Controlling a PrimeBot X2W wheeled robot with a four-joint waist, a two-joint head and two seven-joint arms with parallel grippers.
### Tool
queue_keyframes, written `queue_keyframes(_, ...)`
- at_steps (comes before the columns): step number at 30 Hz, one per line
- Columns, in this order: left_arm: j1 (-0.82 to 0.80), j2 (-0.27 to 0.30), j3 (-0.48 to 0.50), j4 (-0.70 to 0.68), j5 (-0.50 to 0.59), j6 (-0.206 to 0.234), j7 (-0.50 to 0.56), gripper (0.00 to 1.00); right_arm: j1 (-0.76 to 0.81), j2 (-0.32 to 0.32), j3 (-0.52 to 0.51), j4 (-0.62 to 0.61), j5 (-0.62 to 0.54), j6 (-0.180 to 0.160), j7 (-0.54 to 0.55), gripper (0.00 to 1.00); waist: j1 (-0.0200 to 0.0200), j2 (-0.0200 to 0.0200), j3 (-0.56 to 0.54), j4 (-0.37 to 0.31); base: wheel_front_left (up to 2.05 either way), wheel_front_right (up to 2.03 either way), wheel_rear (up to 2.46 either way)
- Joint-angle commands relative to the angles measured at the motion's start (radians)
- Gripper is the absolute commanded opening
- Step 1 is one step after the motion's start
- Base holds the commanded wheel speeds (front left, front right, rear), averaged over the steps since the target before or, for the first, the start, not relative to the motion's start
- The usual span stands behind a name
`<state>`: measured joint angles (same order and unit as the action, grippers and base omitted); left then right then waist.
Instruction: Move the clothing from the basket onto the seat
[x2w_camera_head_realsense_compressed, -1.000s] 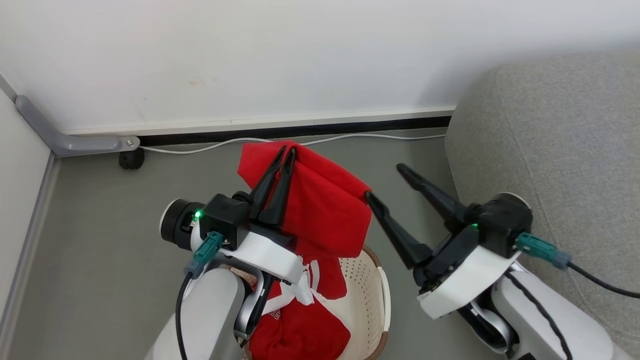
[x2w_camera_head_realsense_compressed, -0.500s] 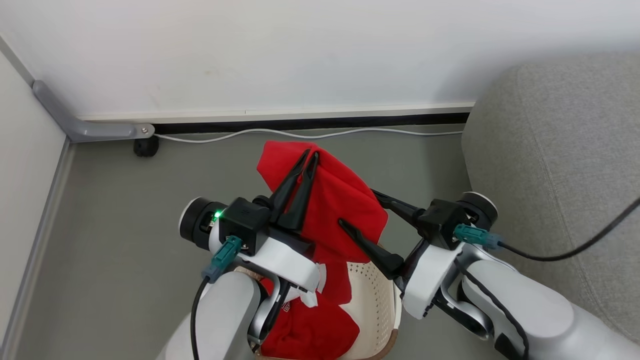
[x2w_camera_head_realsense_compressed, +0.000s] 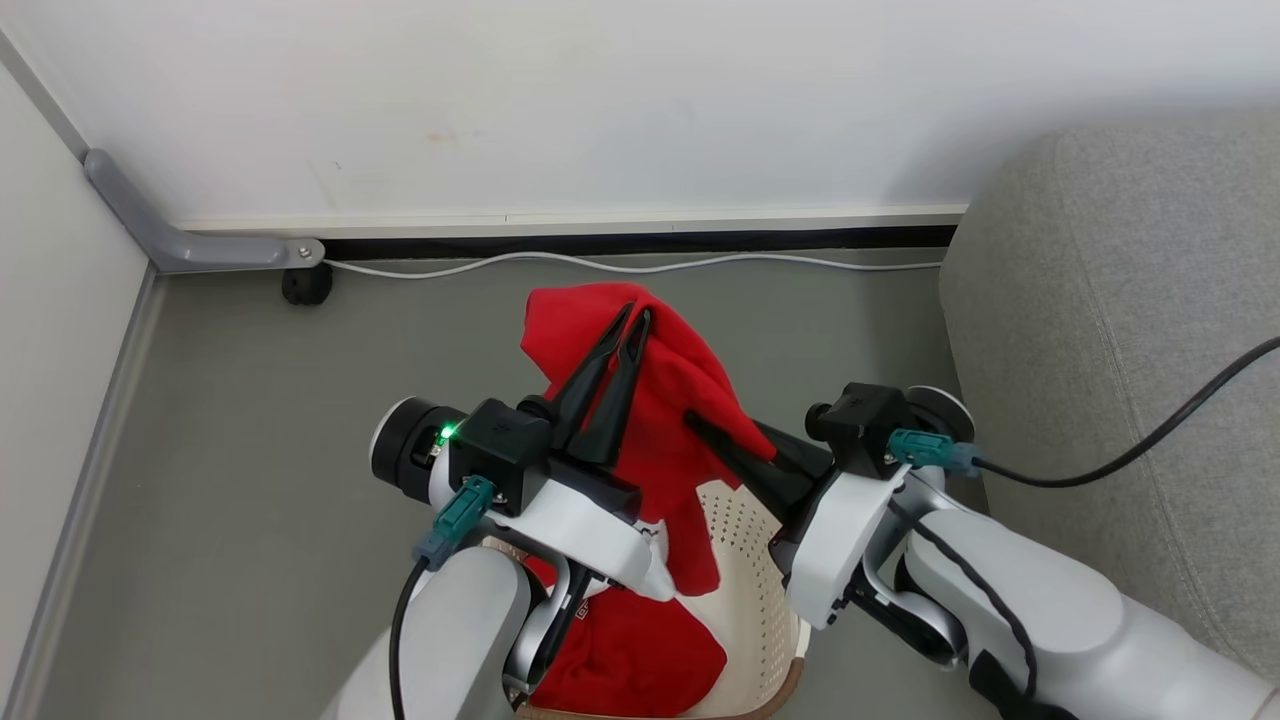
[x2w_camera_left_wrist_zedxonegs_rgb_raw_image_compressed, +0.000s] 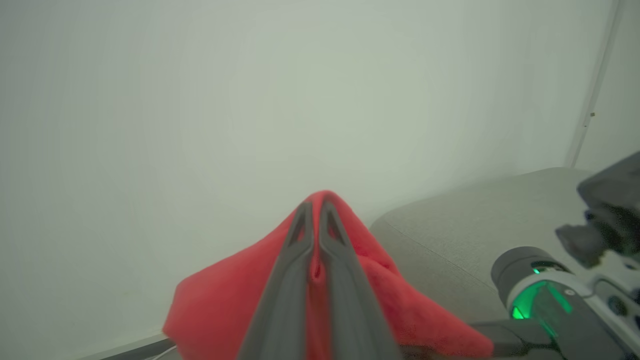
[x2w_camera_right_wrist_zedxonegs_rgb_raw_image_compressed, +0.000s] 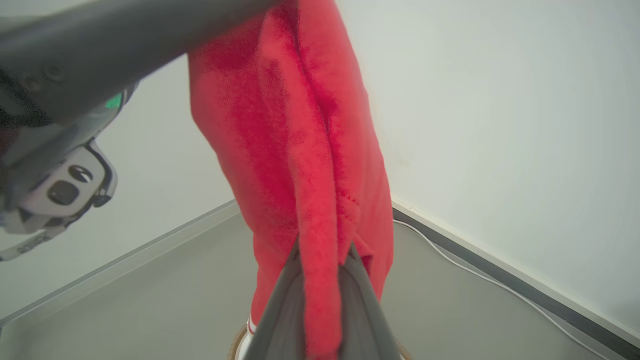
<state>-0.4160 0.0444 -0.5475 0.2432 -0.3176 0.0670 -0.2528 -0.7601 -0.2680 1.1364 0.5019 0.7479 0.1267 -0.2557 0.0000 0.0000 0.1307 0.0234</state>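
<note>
Where the head view looks down, the left claw (x2w_camera_head_realsense_compressed: 632, 318) is pinched tight on the top fold of the clothing (x2w_camera_head_realsense_compressed: 680, 400), holding one red garment up over the basket (x2w_camera_head_realsense_compressed: 770, 590). The garment's lower end hangs down into the basket, where more red cloth with white trim lies heaped. The right claw (x2w_camera_head_realsense_compressed: 700, 425) reaches in from the side and meets the hanging cloth partway down. The seat (x2w_camera_head_realsense_compressed: 1120, 300) stands just to the right, with nothing on the part that shows.

From the left wrist view, both fingers lie nearly together with a thin ridge of red between them, and the cloth droops away on both sides (limp, light stuff, no stiffness in it). The grey seat lies beyond, against the wall (x2w_camera_left_wrist_zedxonegs_rgb_raw_image_compressed: 250, 100).

From the right wrist view, the garment hangs in long vertical folds, and this claw's fingers stand narrow with one thick fold between them, above the floor (x2w_camera_right_wrist_zedxonegs_rgb_raw_image_compressed: 125, 310).

I judge the cloth will sag, swing and trail, and will not break. Thick bunched folds are the best places to grip, as a single layer may slip out. A trailing end may snag on the basket rim.
</note>
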Motion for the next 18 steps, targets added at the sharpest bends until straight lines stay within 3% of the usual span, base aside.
queue_keyframes(1, -0.034, 0.006, 0.035, -0.033, -0.003, 0.009, -0.009, 0.0, -0.001, -0.004, -0.02, -0.024, 0.002, 0.004, -0.006, 0.0, 0.0, 0.0, 0.002, -0.003, 0.0, 0.0, 0.0)
queue_keyframes(6, -0.026, 0.006, 0.04, -0.029, -0.006, 0.011, -0.009, 0.0, 0.019, -0.015, -0.062, -0.053, -0.019, 0.004, -0.006, 0.0, 0.0, 0.0, 0.008, -0.012, 0.0, 0.0, 0.0)
queue_keyframes(8, -0.026, 0.006, 0.039, -0.027, -0.008, 0.008, -0.009, 0.46, 0.029, -0.02, -0.087, -0.068, -0.029, 0.004, -0.006, 0.0, 0.0, 0.0, 0.01, -0.015, 0.0, 0.0, 0.0)
queue_keyframes(9, -0.025, 0.006, 0.038, -0.022, -0.013, 0.003, -0.009, 1.0, 0.034, -0.023, -0.101, -0.076, -0.034, 0.004, -0.006, 0.0, 0.0, 0.0, 0.011, -0.017, 0.0, 0.0, 0.0)
queue_keyframes(18, -0.005, 0.006, 0.046, 0.012, -0.01, -0.023, -0.009, 1.0, 0.079, -0.049, -0.252, -0.142, -0.075, 0.004, -0.006, 0.0, 0.0, 0.0, 0.017, -0.04, 0.0, 0.0, 0.0)
